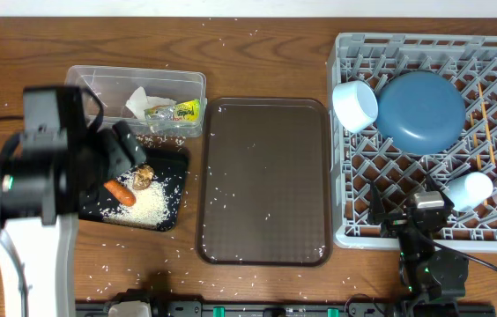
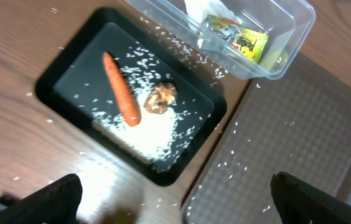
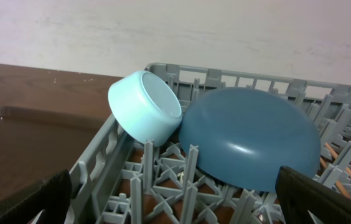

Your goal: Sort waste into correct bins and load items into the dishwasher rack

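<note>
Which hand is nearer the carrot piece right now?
Left. The left hand hovers open above the black tray holding the carrot piece; the right hand is far away, open, at the dishwasher rack's near edge.

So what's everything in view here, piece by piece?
table: one, brown wood, under everything
dishwasher rack: one, grey, right side
blue bowl: one, blue, in the rack
white bowl: one, white, on its side beside the blue bowl
cups: two, white, rack's front right
chopsticks: one pair, light wood, right of the blue bowl
serving tray: one, brown, middle
clear tub: one, clear, back left
tissue: one, white, in the tub
wrapper: one, yellow-green, in the tub
black tray: one, black, before the tub
carrot piece: one, orange, in the black tray
food lump: one, brown, beside the carrot
rice grains: many, white, heaped in the black tray, strays around
left gripper: one, black, open, by the black tray
right gripper: one, black, open, at the rack
</note>
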`<action>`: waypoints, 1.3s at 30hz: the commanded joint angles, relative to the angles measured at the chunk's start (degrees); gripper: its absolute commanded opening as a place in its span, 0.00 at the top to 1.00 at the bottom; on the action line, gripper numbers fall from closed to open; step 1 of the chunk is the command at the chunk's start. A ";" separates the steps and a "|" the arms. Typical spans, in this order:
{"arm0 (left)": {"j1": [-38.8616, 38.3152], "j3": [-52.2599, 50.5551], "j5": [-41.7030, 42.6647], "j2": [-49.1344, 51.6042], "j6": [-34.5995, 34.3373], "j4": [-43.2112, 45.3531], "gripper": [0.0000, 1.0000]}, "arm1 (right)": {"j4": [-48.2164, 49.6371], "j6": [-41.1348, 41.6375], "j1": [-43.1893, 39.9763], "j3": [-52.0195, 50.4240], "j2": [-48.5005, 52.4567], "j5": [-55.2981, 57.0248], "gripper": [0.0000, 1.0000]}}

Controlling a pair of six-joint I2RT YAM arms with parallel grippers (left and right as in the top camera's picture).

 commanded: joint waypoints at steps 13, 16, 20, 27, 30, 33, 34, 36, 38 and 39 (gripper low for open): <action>-14.14 -22.21 -10.03 -28.55 18.18 32.68 0.02 | -0.02 0.94 -0.55 -0.26 -0.35 0.33 0.01; -14.14 -29.62 -9.60 -34.10 19.21 38.80 0.02 | -0.04 0.94 -0.55 -0.26 -0.33 0.33 0.01; -14.14 -39.87 -9.57 -41.00 19.19 46.34 0.02 | -0.04 0.94 -0.55 -0.26 -0.35 0.33 0.01; -14.14 -56.46 -8.07 -52.11 19.17 57.99 0.02 | -0.04 0.94 -0.55 -0.26 -0.33 0.33 0.01; -14.14 -62.18 -8.09 -56.57 19.17 60.78 0.02 | -0.02 0.94 -0.55 -0.26 -0.35 0.33 0.01; -14.14 -66.69 -8.09 -60.63 19.17 61.33 0.02 | -0.02 0.94 -0.55 -0.26 -0.35 0.33 0.01; -14.14 -68.02 -8.09 -61.75 19.17 61.53 0.02 | -0.04 0.94 -0.55 -0.26 -0.33 0.33 0.01; -14.14 -71.43 -8.11 -64.52 19.17 62.84 0.02 | -0.04 0.94 -0.55 -0.26 -0.35 0.33 0.01; -14.14 -73.81 -8.11 -66.40 19.17 64.11 0.02 | -0.04 0.94 -0.55 -0.26 -0.33 0.33 0.01; -14.14 -75.10 -8.11 -67.38 19.17 64.96 0.02 | -0.04 0.94 -0.55 -0.26 -0.35 0.33 0.01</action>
